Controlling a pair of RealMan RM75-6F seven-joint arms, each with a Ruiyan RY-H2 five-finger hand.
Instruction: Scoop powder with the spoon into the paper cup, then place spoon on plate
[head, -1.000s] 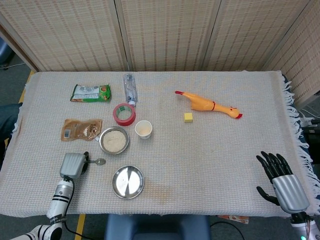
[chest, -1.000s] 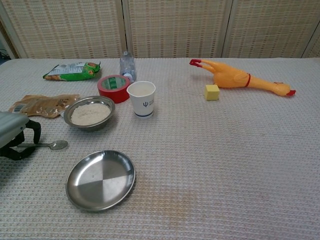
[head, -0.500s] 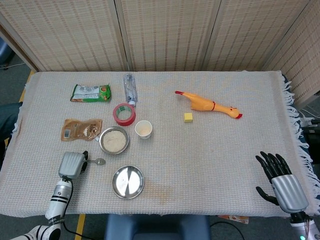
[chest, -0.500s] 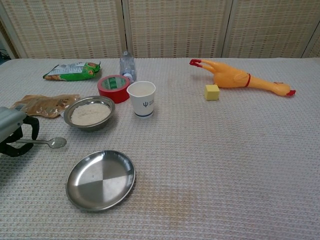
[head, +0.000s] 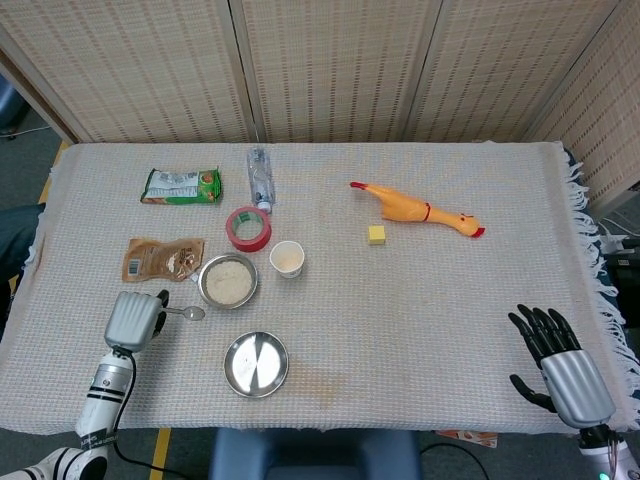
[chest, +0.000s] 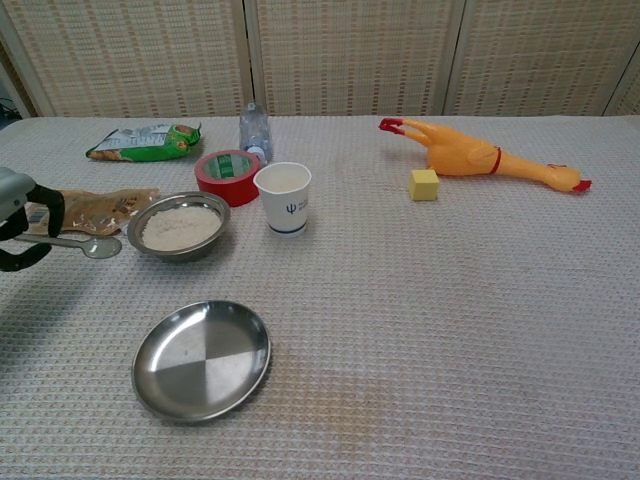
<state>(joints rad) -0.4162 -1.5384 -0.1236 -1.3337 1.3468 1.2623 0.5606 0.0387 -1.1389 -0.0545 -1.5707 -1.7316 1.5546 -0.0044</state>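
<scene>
Two hands show at the near edge of the counter (head: 420, 300), which is covered with a pale woven cloth. The left hand (head: 134, 320) holds the metal spoon (chest: 85, 244) by its handle, with the fingers (chest: 28, 225) clamped around it. The spoon lies about level, above the cloth, and its bowl end points toward the steel bowl of white powder (head: 228, 281), just beside the rim. In the chest view the spoon's bowl end is in front of the brown pouch (chest: 95, 208). The paper cup (chest: 284, 197) stands upright just to the right of the powder bowl, with a roll of red tape (chest: 226, 174) behind them. The empty steel plate (chest: 202, 358) lies on the near side of the powder bowl, apart from it.

The right hand (head: 558, 354) rests far away at the right near corner, holding nothing, with its dark fingers (head: 533, 326) spread apart.

Further back lie a green snack bag (head: 181, 186) and a clear bottle (head: 260, 177) on its side. A yellow rubber chicken (head: 418, 210) lies to the right, and a small yellow cube (head: 376, 234) sits near it.
</scene>
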